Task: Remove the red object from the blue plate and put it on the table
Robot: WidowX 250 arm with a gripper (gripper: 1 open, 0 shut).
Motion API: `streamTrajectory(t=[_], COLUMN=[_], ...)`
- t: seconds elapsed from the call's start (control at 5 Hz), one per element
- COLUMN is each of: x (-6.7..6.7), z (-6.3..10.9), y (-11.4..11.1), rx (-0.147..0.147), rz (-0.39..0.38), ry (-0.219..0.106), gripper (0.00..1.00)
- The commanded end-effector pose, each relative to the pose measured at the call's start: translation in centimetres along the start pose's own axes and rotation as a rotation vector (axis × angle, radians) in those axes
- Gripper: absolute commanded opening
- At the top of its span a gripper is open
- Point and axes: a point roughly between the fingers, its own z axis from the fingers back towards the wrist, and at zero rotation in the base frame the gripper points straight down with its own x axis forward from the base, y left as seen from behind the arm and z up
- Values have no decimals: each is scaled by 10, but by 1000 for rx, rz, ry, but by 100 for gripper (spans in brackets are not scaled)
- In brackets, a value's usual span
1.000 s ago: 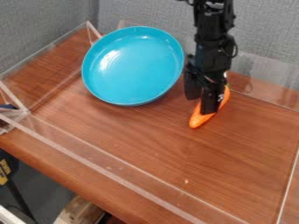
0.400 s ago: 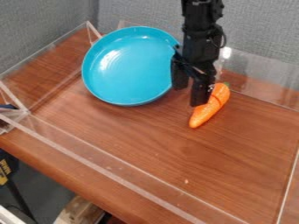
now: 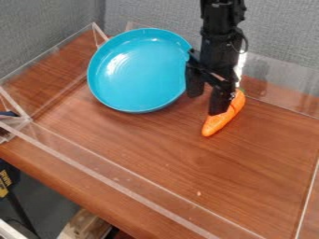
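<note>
The carrot [image 3: 222, 116] is seen lying on the table [image 3: 162, 163], just to the right of the plate [image 3: 140, 70] and clear of its rim. It is laid on its side at a slant, with the pointed tip turned toward the near edge of the table and the thicker end turned away, up toward the far right. A small gap of bare wood is left between the carrot and the plate.

The plate is set at the far left part of the table, close to the back wall, and nothing is seen inside it. Its right rim is partly covered by the black arm.

The gripper [image 3: 214, 93] is held upright directly to the right of the plate, coming down from above, with its dark fingers [image 3: 197, 86] pointed at the table. One fingertip is placed right at the middle of the carrot, on the side nearer the plate. Whether the carrot is touched by it cannot be told from this view, but the fingers are seen to be apart, with a gap between them.

The table is bordered by low clear walls [image 3: 50, 70] on all sides.
</note>
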Motion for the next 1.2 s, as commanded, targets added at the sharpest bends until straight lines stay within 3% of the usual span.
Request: streamTrajectory(t=[0.0, 0.2, 0.4, 1.0], x=[6, 3, -1, 0], z=[24, 9, 8, 35], y=[-5, -8, -9, 9], rx=[47, 41, 43, 45], rz=[21, 49, 80, 37], ry=[-91, -83, -92, -130], gripper=[100, 100, 100, 100])
